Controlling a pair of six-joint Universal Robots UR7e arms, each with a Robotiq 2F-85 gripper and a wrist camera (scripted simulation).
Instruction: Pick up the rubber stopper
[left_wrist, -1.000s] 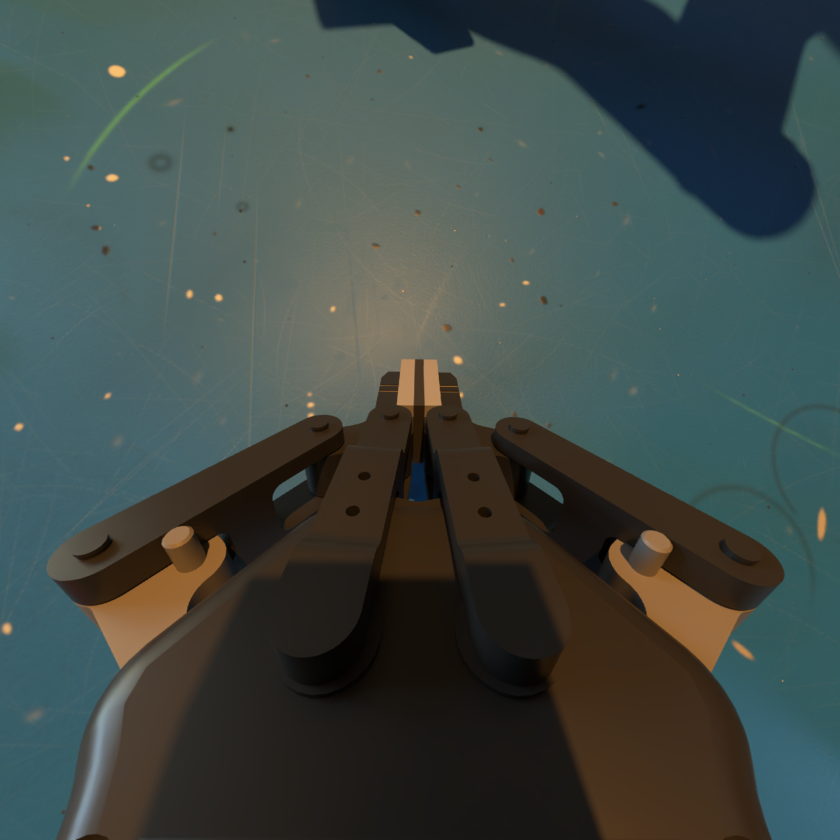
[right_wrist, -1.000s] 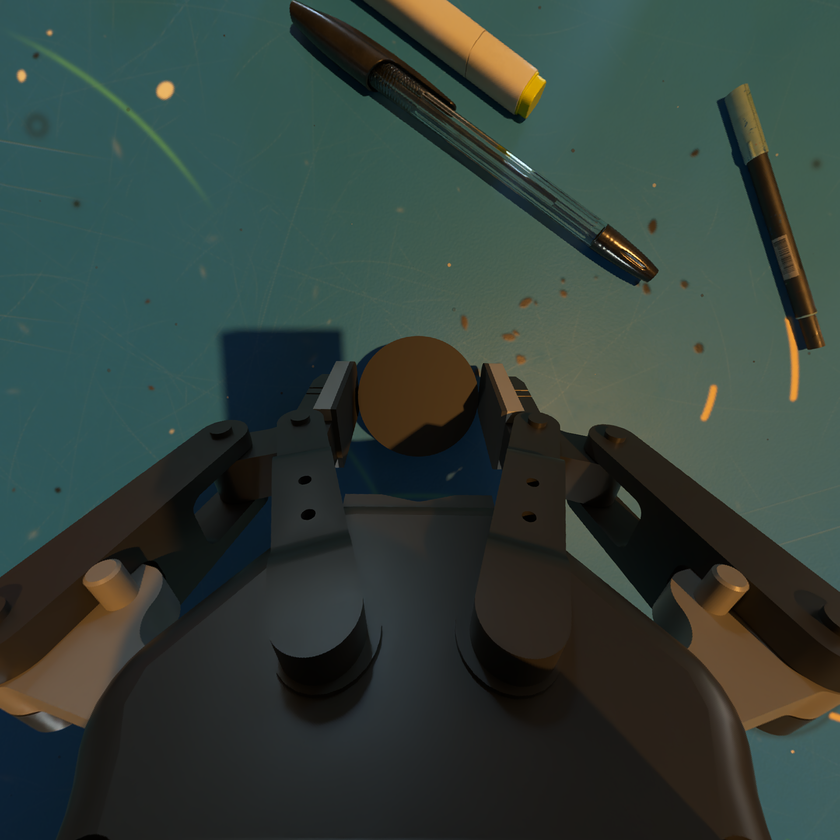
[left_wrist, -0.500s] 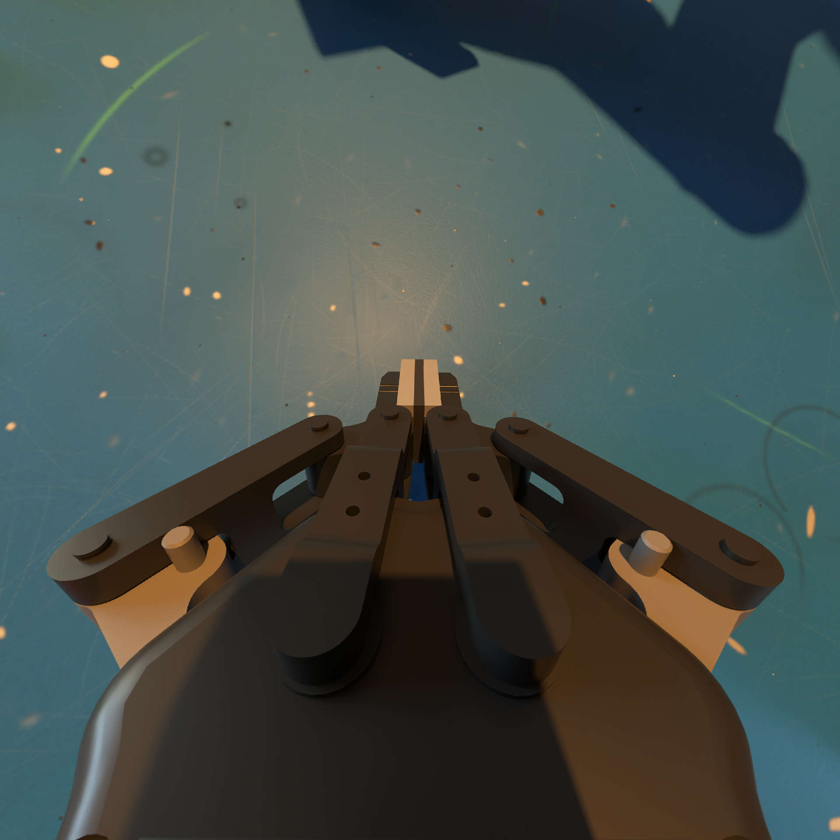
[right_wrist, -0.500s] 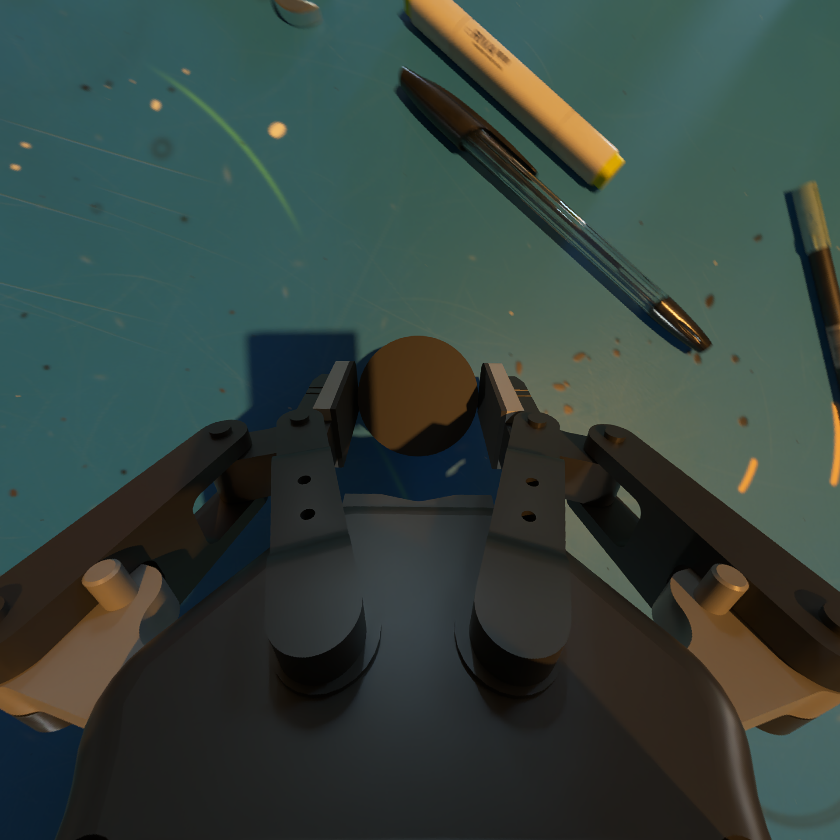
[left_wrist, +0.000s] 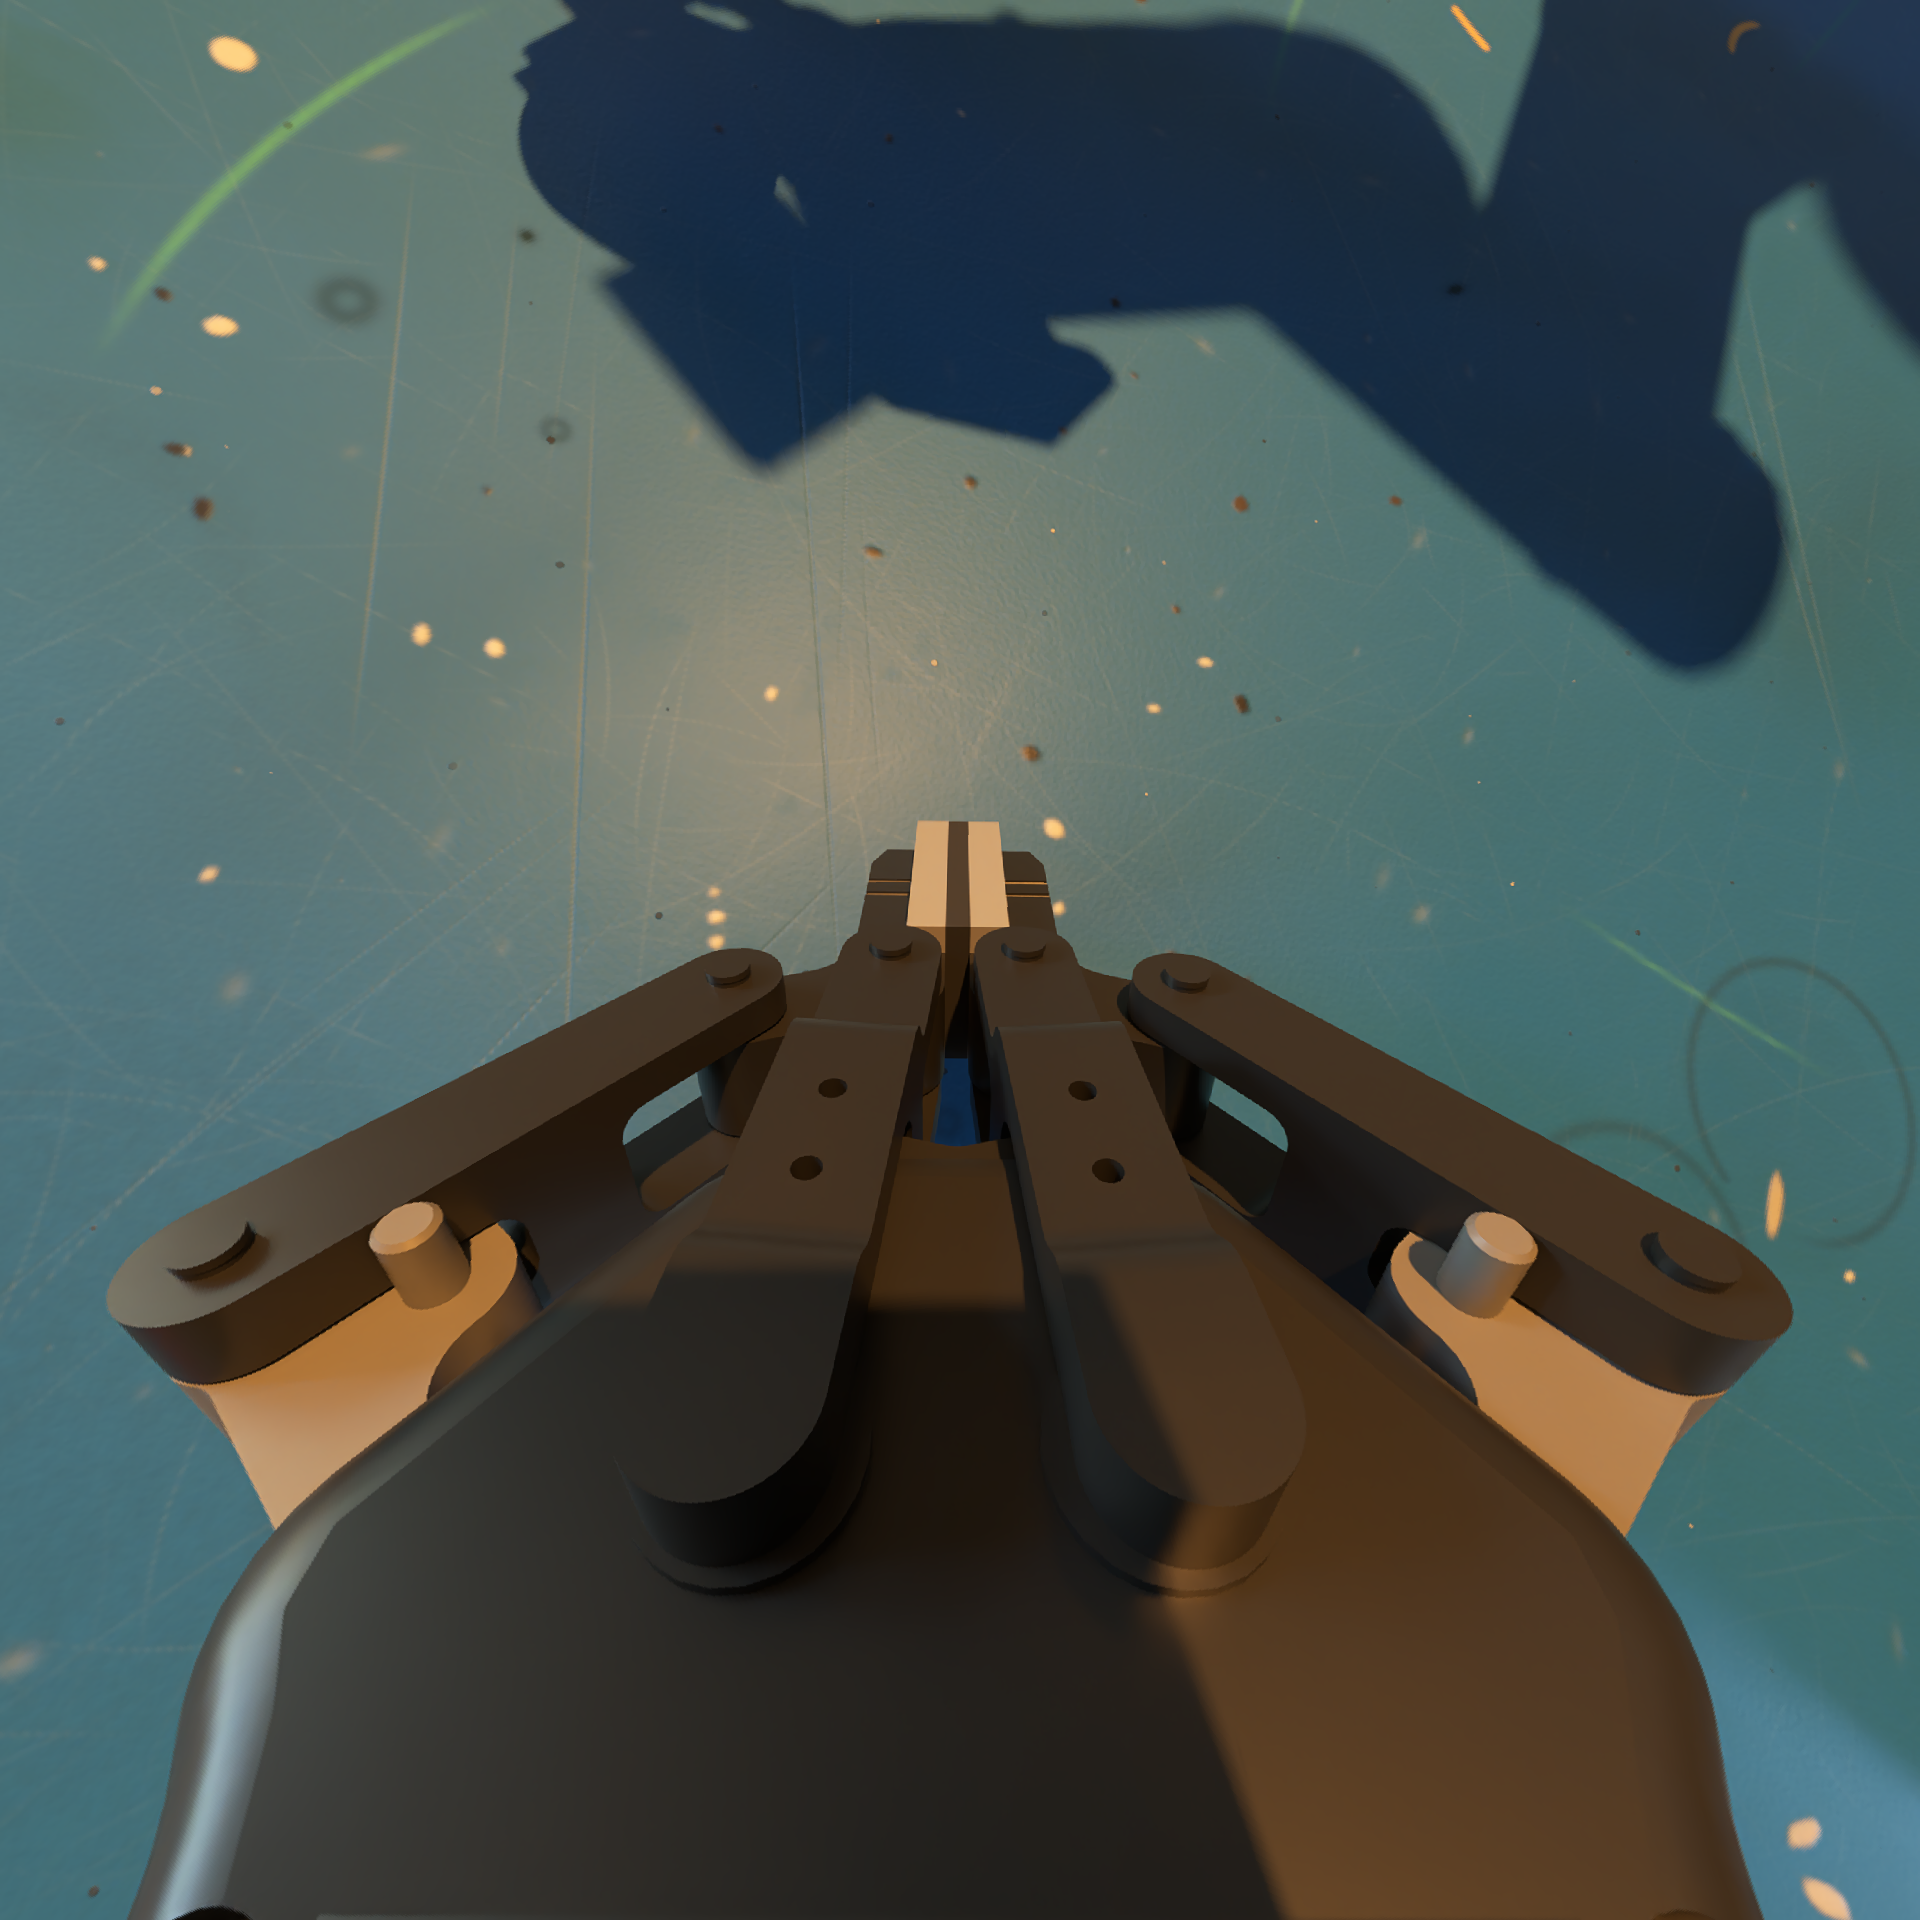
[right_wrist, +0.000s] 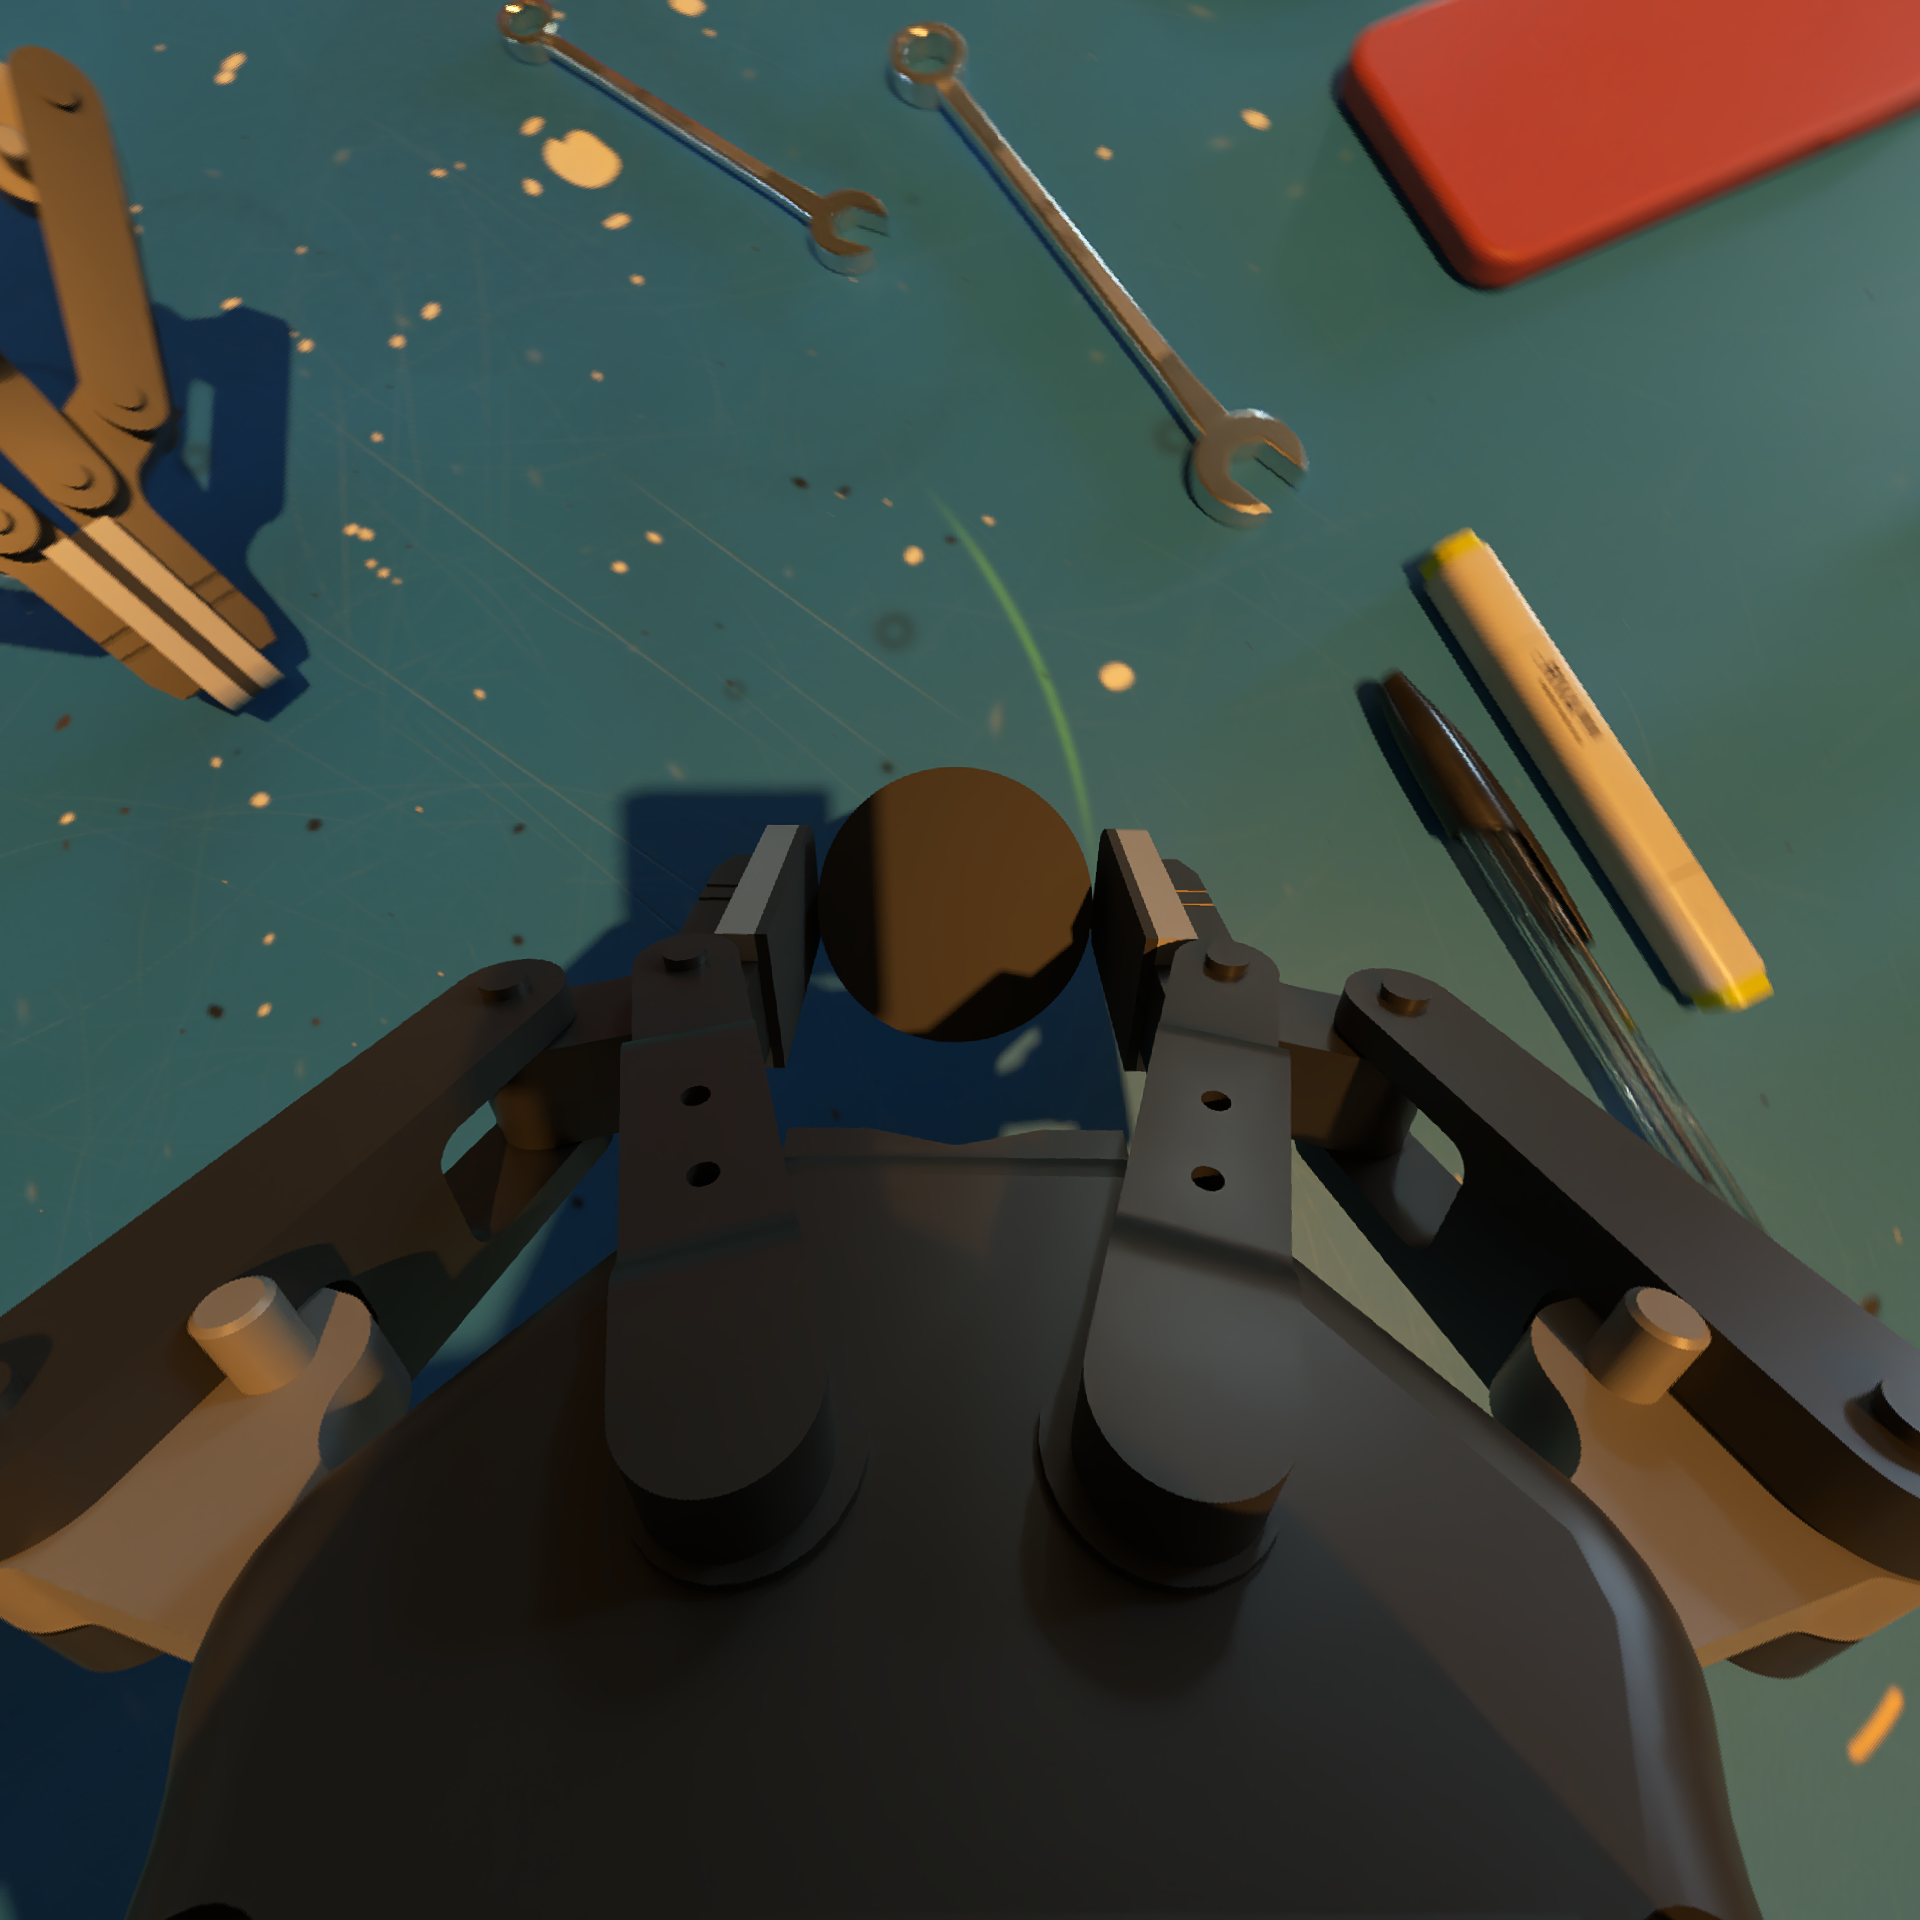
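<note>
The rubber stopper (right_wrist: 954, 902) is a round brown disc seen end-on in the right wrist view, clamped between the two pads of my right gripper (right_wrist: 954, 914). It hangs well above the teal table (right_wrist: 582, 665). My left gripper (left_wrist: 957, 878) is shut with its pads pressed together and holds nothing; it hovers over the bare table (left_wrist: 520, 727). The left gripper also shows at the far left of the right wrist view (right_wrist: 171, 634).
On the table in the right wrist view lie two wrenches (right_wrist: 707, 140) (right_wrist: 1101, 275), a red flat block (right_wrist: 1621, 125) at the top right, a cream marker with yellow ends (right_wrist: 1590, 769) and a clear pen (right_wrist: 1496, 831). A dark arm shadow (left_wrist: 1143, 260) crosses the left wrist view.
My right gripper has risen and swung with the stopper; the pens have slid to the right, and the wrenches, red block and left gripper have come into view. The arm shadow has spread in the left view.
</note>
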